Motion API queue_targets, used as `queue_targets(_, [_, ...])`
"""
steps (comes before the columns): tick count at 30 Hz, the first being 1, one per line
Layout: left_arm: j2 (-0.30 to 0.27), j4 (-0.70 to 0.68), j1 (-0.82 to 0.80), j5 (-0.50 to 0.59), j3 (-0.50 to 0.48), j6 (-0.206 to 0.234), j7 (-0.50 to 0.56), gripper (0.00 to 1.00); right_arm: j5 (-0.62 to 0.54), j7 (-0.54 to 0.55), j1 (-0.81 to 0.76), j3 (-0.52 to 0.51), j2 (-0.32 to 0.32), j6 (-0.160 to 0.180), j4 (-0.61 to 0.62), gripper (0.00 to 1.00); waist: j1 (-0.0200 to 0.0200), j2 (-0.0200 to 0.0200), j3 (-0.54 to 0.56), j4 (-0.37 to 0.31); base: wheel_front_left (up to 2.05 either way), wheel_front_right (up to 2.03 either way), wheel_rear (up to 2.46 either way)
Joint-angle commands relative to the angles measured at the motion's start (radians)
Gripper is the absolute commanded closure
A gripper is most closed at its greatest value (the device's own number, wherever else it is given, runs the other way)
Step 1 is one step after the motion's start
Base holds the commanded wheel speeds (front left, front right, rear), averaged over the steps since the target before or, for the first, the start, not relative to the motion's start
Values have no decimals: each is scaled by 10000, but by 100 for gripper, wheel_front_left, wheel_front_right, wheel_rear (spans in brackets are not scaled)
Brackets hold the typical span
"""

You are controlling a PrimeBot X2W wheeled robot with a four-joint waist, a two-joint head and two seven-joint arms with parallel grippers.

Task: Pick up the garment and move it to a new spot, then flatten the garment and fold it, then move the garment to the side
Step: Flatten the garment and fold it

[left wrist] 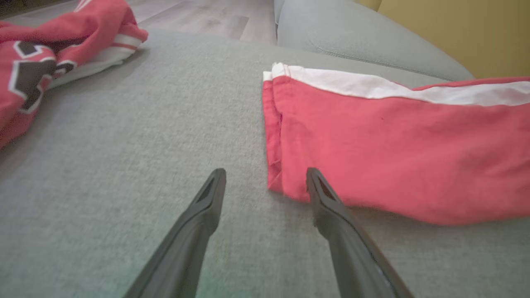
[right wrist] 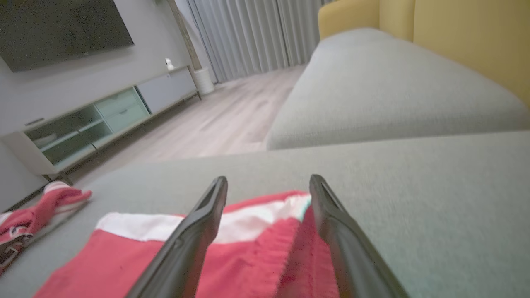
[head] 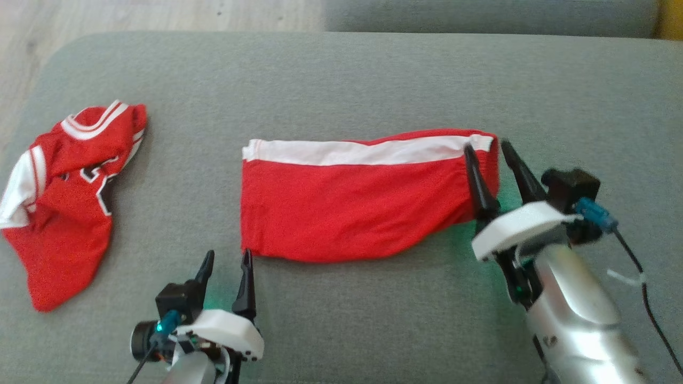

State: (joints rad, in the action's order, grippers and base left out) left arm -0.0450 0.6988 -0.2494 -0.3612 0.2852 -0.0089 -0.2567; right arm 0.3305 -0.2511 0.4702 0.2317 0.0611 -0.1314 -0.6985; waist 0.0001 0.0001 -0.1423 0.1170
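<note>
The garment (head: 363, 208) is soft matt red cloth; the sofa cushion (head: 341, 80) is coarse grey weave; the fingers (left wrist: 198, 223) are matt dark plastic; the right forearm (head: 576, 314) shines silver

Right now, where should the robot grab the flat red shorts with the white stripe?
Probably the two short ends of the folded white-striped red shorts, coming in from the left and right. They lie long and flat on the grey fabric cushion, so lifting both ends should keep the fold. The open left gripper and open right gripper sit by those ends.
</note>
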Motion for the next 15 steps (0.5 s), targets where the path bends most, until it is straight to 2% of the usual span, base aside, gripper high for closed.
queue_targets(1, [-57, -273, -89, -109, -229, 34, -51, 0, -171, -107, 103, 5, -108, 7, -99, 0, -1, -1, -96, 267, 0, 0, 0])
queue_targets(6, [-55, -232, -51, -224, -278, 122, -51, 0, -760, -107, -79, -748, -108, 7, -1120, 0, -1, -1, -232, 534, 0, 0, 0])
queue_targets(9, [-54, -231, -24, -182, -426, 105, -51, 0, -730, -107, -228, -982, -108, 7, -1443, 0, -1, -1, -269, 579, 0, 0, 0])
queue_targets(15, [-54, -196, 66, -45, -473, -2, -51, 0, 227, -107, -445, -452, -108, 7, -2242, 0, -1, -1, -223, 617, 0, 0, 0])
